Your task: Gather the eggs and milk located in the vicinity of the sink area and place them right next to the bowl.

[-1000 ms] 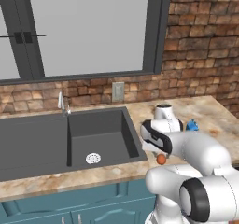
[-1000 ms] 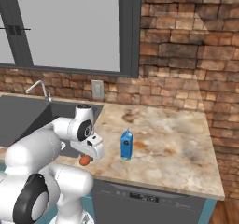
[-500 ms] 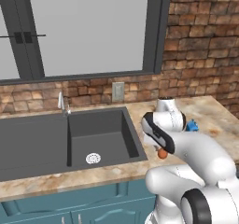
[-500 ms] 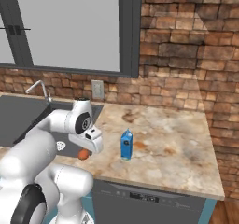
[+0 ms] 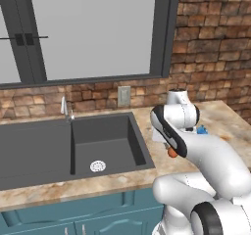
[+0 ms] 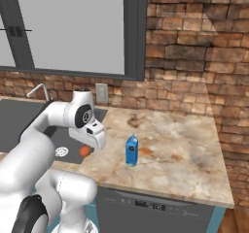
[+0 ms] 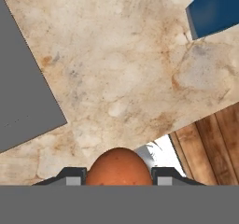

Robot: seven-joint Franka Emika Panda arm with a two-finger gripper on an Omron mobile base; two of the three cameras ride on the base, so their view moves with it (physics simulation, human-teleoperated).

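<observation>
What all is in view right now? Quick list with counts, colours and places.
Egg: one, orange-brown, held between the fingertips above the counter.
Milk: one, blue, upright on the counter right of the sink.
Sink: one, dark grey, set in the counter, silver drain inside.
Tap: one, silver, at the sink's back edge.
Counter: one, beige marble, teal cabinets below.
Window: one, dark-framed, above the sink.
Outlet: one, grey, on the brick wall.
Gripper: one, closed on the egg.
</observation>
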